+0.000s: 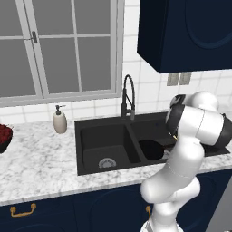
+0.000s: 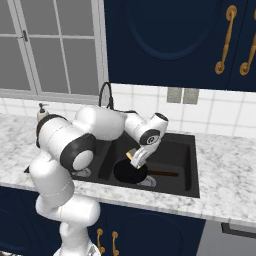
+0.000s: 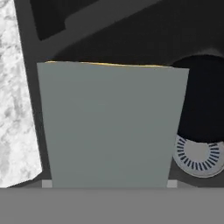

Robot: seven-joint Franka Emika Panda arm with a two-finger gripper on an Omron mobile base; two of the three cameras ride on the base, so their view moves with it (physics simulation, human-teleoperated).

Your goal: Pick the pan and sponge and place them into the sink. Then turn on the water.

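Note:
The black pan [image 2: 128,171] lies in the right basin of the black double sink [image 2: 186,148], its thin reddish-brown handle [image 2: 163,174] pointing right. In the left base view the pan [image 1: 151,150] shows as a dark round beside my arm. My gripper [image 2: 135,158] hangs just above the pan and is shut on the sponge [image 2: 129,155]. Close up in the hand view, the sponge [image 3: 109,127] shows its grey-green top and a thin yellow edge; it hides the fingertips. Beyond it are the pan [image 3: 205,100] and a metal drain [image 3: 199,157]. No water stream is in view at the arched faucet [image 1: 128,96].
A white soap dispenser [image 1: 59,120] stands on the marble counter [image 1: 41,158] left of the sink. A dark bowl of red fruit [image 1: 3,135] sits at the far left edge. The left basin has a round drain [image 1: 107,162]. A navy wall cabinet [image 1: 186,31] hangs above the right side.

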